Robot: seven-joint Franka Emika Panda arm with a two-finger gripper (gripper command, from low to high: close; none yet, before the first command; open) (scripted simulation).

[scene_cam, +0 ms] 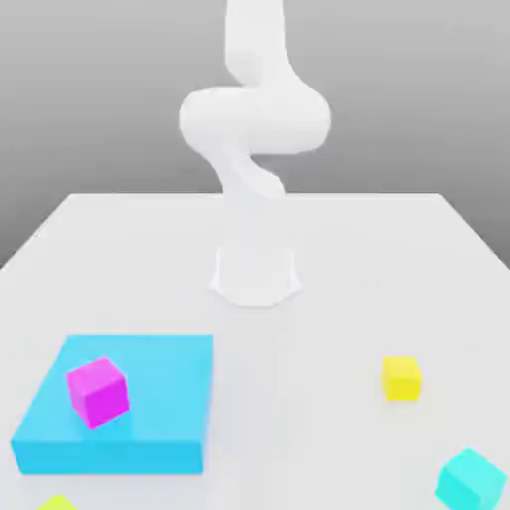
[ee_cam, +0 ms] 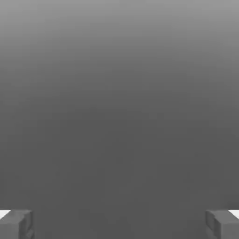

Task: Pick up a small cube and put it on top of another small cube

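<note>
A white robot arm (scene_cam: 255, 120) is standing folded above the bench's (scene_cam: 309, 398) far edge, its empty gripper (ee_cam: 119, 226) spreading its fingers wide.

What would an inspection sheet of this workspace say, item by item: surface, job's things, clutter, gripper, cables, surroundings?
Surface: pale tabletop, plain.
Job's things: yellow cube on the tabletop, toward the exterior view's right; magenta cube on a flat blue block. Which cube is the intended base cannot be told.
Clutter: turquoise cube near the yellow one; yellow-green object, cut off by the picture's edge.
Gripper: open, nothing between the fingers.
Cables: nothing seen.
Surroundings: grey backdrop behind the white arm.
</note>
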